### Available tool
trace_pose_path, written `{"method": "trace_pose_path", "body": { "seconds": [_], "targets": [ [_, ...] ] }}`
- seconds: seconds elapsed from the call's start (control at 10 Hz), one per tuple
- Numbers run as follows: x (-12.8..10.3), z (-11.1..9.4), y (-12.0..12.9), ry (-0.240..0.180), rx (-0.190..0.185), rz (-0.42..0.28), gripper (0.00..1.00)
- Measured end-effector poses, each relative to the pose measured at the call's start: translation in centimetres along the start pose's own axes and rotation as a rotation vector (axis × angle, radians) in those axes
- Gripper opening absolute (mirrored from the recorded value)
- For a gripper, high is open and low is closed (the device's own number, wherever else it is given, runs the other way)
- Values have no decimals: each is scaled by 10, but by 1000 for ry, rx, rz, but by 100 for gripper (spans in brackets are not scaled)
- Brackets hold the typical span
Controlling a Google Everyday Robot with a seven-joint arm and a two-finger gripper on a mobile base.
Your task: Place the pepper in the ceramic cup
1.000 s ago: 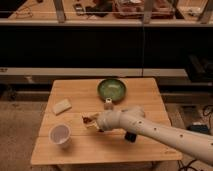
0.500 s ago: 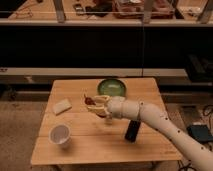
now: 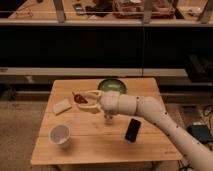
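Note:
My gripper (image 3: 83, 99) hangs over the left middle of the wooden table (image 3: 100, 145), at the end of the white arm that comes in from the lower right. It is shut on the dark red pepper (image 3: 79, 98), held above the table top. The ceramic cup (image 3: 60, 135), small and pale, stands upright near the table's front left, below and to the left of the gripper, apart from it.
A green bowl (image 3: 111, 86) sits at the table's back edge. A pale flat sponge-like block (image 3: 62, 105) lies at the left. A black flat slab (image 3: 132, 129) lies right of centre. A small white bottle (image 3: 108, 118) stands under the arm.
The gripper with the pepper has lifted almost straight up; the black slab has come into view from under the arm.

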Motion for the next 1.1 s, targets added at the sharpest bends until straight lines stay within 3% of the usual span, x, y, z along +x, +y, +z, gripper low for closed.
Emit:
{"method": "trace_pose_path", "body": {
  "seconds": [0.3,0.5,0.7,0.8,1.1],
  "targets": [
    [-22,32,9,-13,-76,-33,0],
    [-25,51,13,1,-116,-41,0],
    [1,74,19,75,-166,-48,0],
    [11,75,19,96,-168,-49,0],
    [13,74,18,100,-165,-48,0]
  ]
}}
